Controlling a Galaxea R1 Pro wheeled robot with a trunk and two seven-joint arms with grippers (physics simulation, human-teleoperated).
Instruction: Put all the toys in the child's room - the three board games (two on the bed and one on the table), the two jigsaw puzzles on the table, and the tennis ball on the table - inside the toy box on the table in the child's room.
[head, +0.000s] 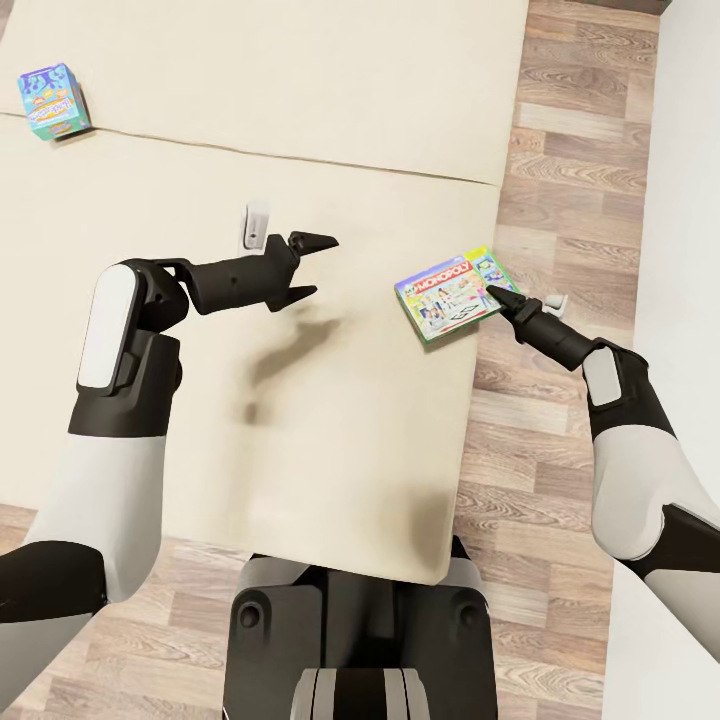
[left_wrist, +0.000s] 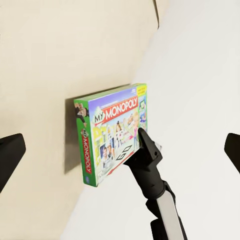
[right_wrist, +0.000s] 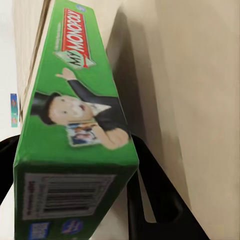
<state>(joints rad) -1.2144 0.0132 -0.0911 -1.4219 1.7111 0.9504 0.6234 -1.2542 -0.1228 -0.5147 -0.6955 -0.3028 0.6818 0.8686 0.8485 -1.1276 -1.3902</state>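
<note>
I'm parked at the foot of the bed (head: 330, 120), its plain beige mattress running away from me with wood-plank floor down the right side. One of the games lies on it. The Monopoly box (head: 455, 294) is held just above the mattress's right edge, in my right gripper; the blue game box (head: 54, 100) lies well apart in the far left corner.

I'd judge the Monopoly box to be light, stiff cardboard with a glossy, fairly slick print, so it should lift easily but could slide or swing if pinched near a corner. The thin green edge is the place to take it, close to the middle of a side.

My right gripper (head: 500, 297) is at that box's near edge. In the right wrist view the green side of the box fills the space between the dark fingers (right_wrist: 160, 200), which lie against it on either side, so I read them as clamped on the box, though the head view alone would not settle it.

My left gripper (head: 312, 266) hangs over the bare mattress, fingers spread wide and gripping nothing, pointed toward the Monopoly box.
</note>
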